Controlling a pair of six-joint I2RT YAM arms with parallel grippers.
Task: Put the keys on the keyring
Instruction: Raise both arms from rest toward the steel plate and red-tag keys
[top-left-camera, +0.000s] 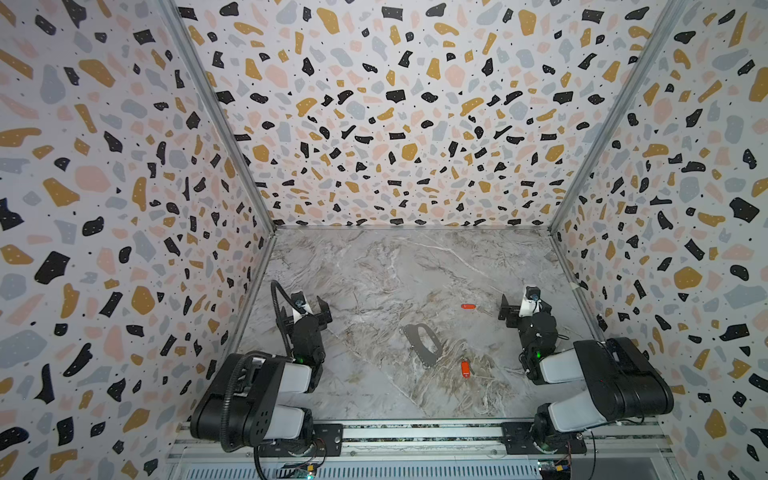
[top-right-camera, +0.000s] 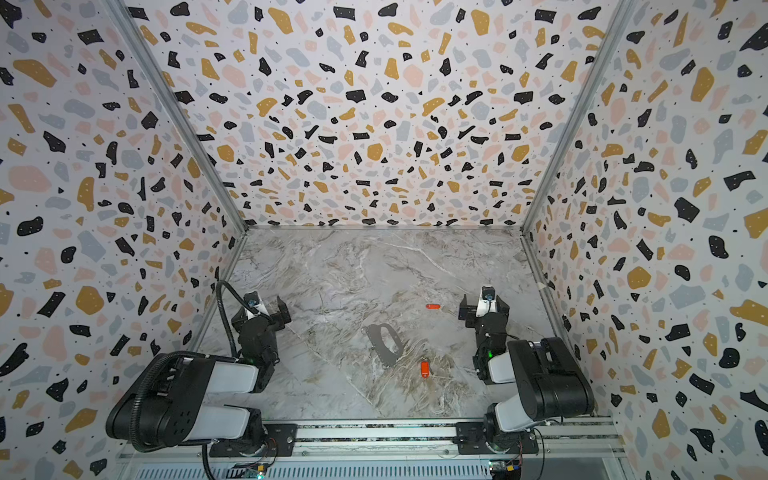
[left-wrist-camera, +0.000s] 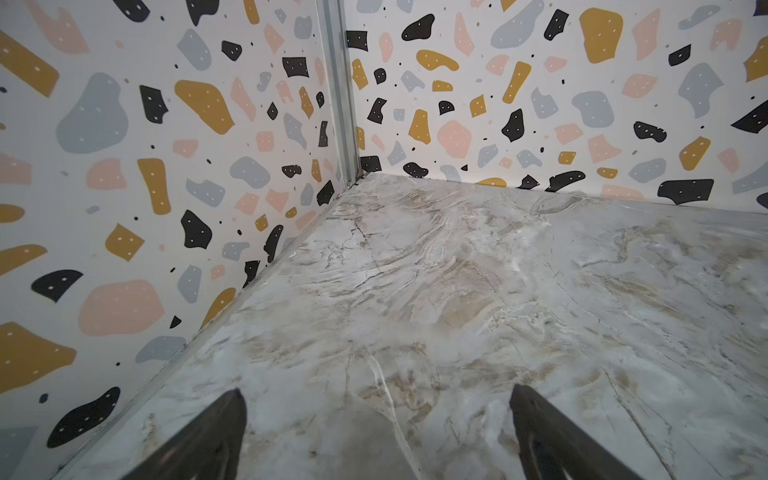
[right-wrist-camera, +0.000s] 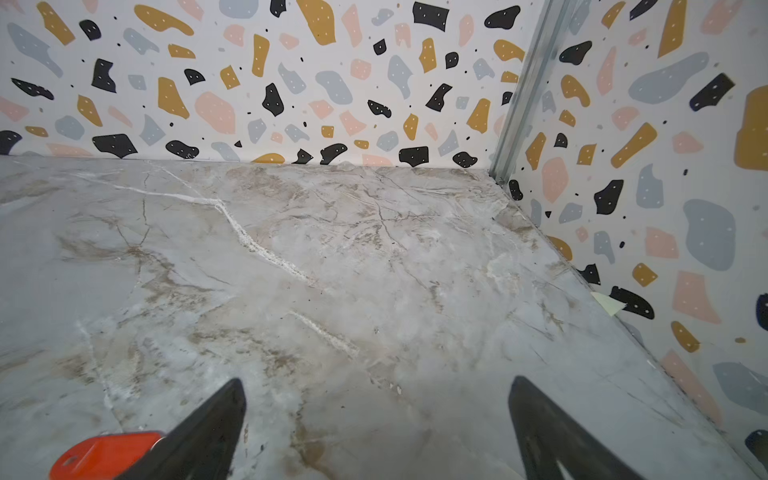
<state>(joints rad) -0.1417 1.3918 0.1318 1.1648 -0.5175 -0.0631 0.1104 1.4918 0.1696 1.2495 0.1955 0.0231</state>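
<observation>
Between the left fingers shows only bare marbled counter. The two dark tips stand spread wide and pinch nothing, pointing toward a corner of the terrazzo-patterned walls. The right fingers are spread just as wide and are likewise empty.

Beside one of them, in the right wrist view, the red-orange tag of the farther key lies on the counter, with one end hidden behind the fingertip. In both top views that key sits near the right fingers but apart from them, toward the middle of the counter.

Closer to the front edge, the keyring lies flat between the two arms, its long hole slanting across the marble. The nearer key rests just beside the keyring's near end, on the right arm's side, and does not touch it as far as can be told. Neither key is on the keyring, and their metal blades are too small to make out.

Both the left arm and the right arm stand folded, based on the metal rail along the front.
</observation>
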